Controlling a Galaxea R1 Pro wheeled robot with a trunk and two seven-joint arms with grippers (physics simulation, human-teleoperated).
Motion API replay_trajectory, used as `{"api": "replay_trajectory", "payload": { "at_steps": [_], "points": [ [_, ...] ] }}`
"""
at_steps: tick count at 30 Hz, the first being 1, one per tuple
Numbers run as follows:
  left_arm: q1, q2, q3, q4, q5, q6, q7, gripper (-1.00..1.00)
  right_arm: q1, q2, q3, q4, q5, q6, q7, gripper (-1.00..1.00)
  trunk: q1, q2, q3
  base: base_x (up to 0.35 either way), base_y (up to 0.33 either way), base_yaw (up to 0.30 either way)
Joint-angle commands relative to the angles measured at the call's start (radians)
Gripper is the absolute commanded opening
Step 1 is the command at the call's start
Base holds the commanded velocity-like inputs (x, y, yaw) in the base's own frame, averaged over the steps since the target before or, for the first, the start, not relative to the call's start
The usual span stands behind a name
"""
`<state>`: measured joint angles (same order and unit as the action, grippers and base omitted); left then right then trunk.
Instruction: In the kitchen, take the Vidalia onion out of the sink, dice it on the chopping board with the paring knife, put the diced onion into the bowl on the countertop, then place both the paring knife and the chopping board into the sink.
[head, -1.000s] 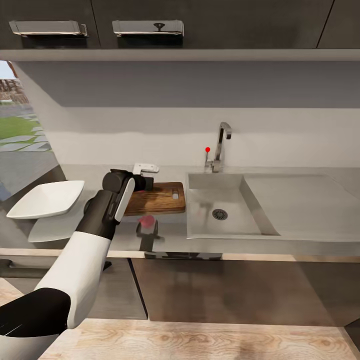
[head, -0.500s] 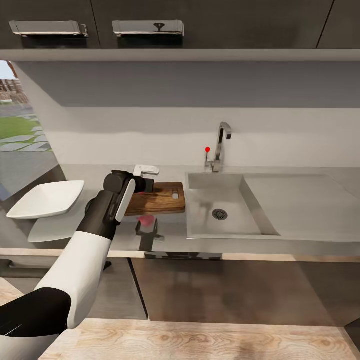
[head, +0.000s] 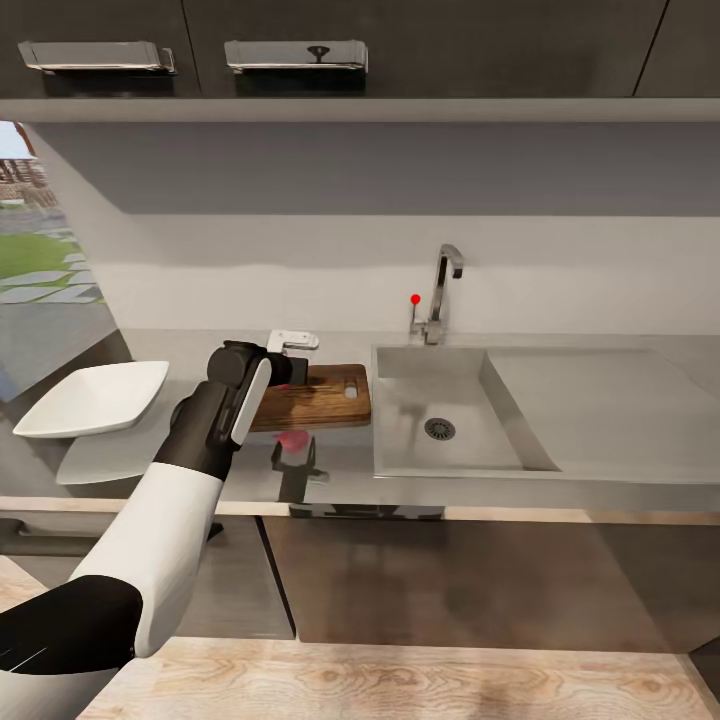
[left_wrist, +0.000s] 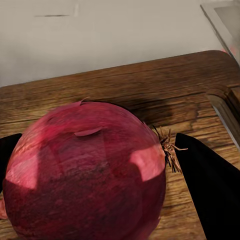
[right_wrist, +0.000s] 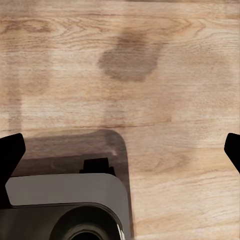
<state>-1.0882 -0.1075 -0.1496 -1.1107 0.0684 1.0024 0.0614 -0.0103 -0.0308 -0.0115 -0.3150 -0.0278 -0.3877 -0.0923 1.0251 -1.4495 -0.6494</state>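
My left gripper (head: 291, 368) hangs over the left part of the dark brown chopping board (head: 325, 396), shut on the Vidalia onion (left_wrist: 85, 170). In the left wrist view the red onion sits between the two dark fingers (left_wrist: 210, 192), just above the board (left_wrist: 125, 85). In the head view the gripper hides the onion; a pink reflection shows on the countertop (head: 330, 462) below it. The white bowl (head: 95, 398) stands at the far left. The sink (head: 450, 420) lies right of the board. The paring knife is hidden. My right gripper (right_wrist: 120, 150) is open over wooden floor.
The steel faucet (head: 445, 290) with its red-knobbed lever (head: 415, 299) stands behind the basin, and the drainboard (head: 600, 400) stretches to the right. Dark wall cabinets (head: 300, 50) hang overhead. A window (head: 35, 250) opens at the left.
The left gripper with the onion has dipped very slightly toward the board. Everything else is unchanged.
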Motion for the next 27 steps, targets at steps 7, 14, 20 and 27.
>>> {"api": "replay_trajectory", "payload": {
  "at_steps": [7,14,20,27],
  "points": [
    [-0.001,0.000,-0.001,0.017,0.006,0.004,0.006,-1.00,0.000,0.000,-0.001,0.001,-0.003,-0.003,0.000,1.00,0.000,0.000,-0.001,0.000,0.000,0.000],
    [-0.001,-0.001,-0.001,0.033,0.006,0.002,0.006,-1.00,0.000,0.000,-0.001,0.001,-0.003,-0.003,0.000,1.00,0.000,0.000,-0.001,0.000,0.000,0.000],
    [0.000,-0.001,-0.001,0.042,0.006,0.002,0.006,-1.00,0.000,0.000,-0.001,0.001,-0.003,-0.003,0.000,1.00,0.000,0.000,-0.001,0.000,0.000,0.000],
    [-0.001,-0.003,-0.001,0.059,0.005,0.001,0.005,-1.00,0.000,0.000,-0.001,0.001,-0.003,-0.003,0.000,1.00,0.000,0.000,-0.001,0.000,0.000,0.000]
  ]
}}
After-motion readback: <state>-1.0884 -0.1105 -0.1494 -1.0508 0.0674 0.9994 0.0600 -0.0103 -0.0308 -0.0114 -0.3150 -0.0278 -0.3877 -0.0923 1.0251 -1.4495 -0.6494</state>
